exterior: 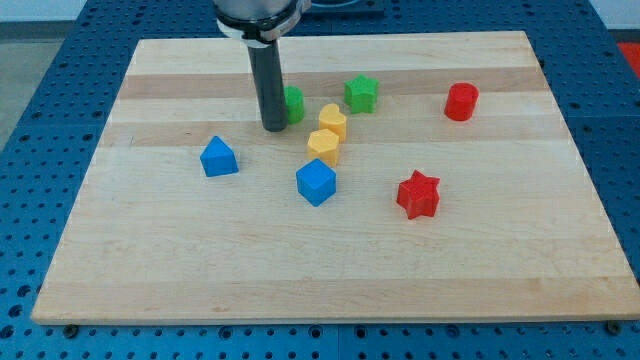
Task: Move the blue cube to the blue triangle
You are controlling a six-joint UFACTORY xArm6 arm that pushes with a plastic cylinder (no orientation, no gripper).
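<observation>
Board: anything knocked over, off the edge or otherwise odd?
Nothing stands out. All blocks sit flat on the board, none at an edge. My tip rests just left of the green block, which it partly hides. The blue cube is apart from the blue triangle, to the triangle's right.

No readable text, label, brand, number or sign is found on the wooden board (330,270), on the coloured blocks, or on the dark rod (270,90).

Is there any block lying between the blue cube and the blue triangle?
No. In the camera view, only bare board separates the blue cube from the blue triangle.
</observation>
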